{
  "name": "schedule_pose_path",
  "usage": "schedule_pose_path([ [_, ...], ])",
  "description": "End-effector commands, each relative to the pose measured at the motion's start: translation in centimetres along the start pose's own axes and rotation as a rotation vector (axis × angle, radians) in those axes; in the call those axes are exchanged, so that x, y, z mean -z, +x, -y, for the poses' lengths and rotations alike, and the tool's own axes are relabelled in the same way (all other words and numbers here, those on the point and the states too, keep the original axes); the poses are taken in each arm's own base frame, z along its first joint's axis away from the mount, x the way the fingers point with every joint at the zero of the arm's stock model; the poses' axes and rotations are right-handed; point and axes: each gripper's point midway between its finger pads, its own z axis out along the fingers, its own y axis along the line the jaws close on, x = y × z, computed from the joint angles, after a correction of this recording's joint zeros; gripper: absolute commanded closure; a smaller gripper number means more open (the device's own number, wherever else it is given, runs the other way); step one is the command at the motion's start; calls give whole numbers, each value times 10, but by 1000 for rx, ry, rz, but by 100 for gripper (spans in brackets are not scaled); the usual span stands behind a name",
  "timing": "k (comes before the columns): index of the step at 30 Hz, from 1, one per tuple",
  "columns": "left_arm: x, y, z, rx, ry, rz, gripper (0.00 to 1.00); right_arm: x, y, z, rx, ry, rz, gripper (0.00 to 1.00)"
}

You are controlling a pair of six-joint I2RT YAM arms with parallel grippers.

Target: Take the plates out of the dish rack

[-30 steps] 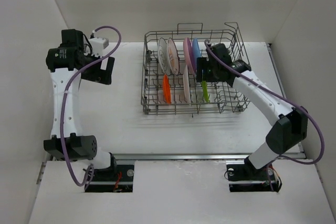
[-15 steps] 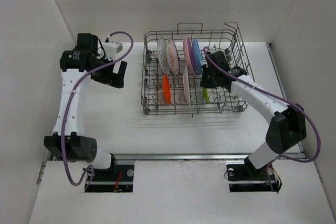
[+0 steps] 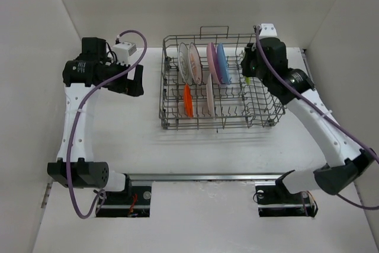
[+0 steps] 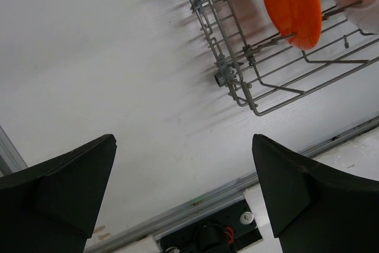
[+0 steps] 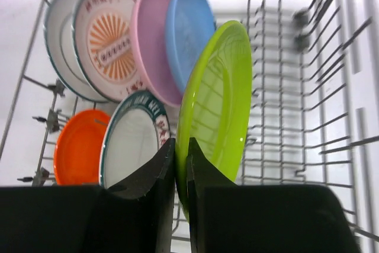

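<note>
Right gripper [image 5: 180,146], a second ago open and low inside the front of the grey wire dish rack [image 3: 219,127], has closed on the rim of the round lime green plate [image 5: 216,105] and raised it out of the front row, toward the rack's right rear. Left gripper [image 3: 137,81] has swung rightward, nearer the rack.

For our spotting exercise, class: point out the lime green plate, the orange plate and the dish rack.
lime green plate [image 5: 216,105], right wrist view, middle of its face.
orange plate [image 4: 293,1], left wrist view, middle of its face.
dish rack [image 3: 260,114], top external view, bare wires at its right.
</note>
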Motion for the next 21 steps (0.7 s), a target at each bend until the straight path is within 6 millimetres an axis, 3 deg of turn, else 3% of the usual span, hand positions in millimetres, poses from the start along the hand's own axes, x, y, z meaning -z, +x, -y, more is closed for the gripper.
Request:
schedule_pose_path([
  [1, 17, -25, 19, -1, 69, 118, 1, 34, -33, -15, 97, -12, 147, 100],
  [3, 21, -34, 35, 7, 149, 157, 1, 42, -37, -32, 149, -32, 208, 100],
  [4, 24, -40, 39, 14, 171, 178, 1, 47, -26, -41, 179, -8, 218, 100],
  [10, 27, -65, 74, 82, 399, 274, 1, 51, -2, -58, 344, 185, 309, 100],
  [11, 29, -71, 77, 86, 417, 293, 1, 51, 11, -75, 396, 178, 303, 100],
  [14, 24, -82, 77, 123, 442, 320, 1, 55, 28, -94, 503, 253, 320, 100],
  [15, 24, -84, 77, 117, 441, 329, 1, 48, 43, -105, 557, 270, 304, 100],
  [21, -11, -80, 74, 184, 491, 232, 1, 50, 85, -162, 752, 295, 321, 100],
])
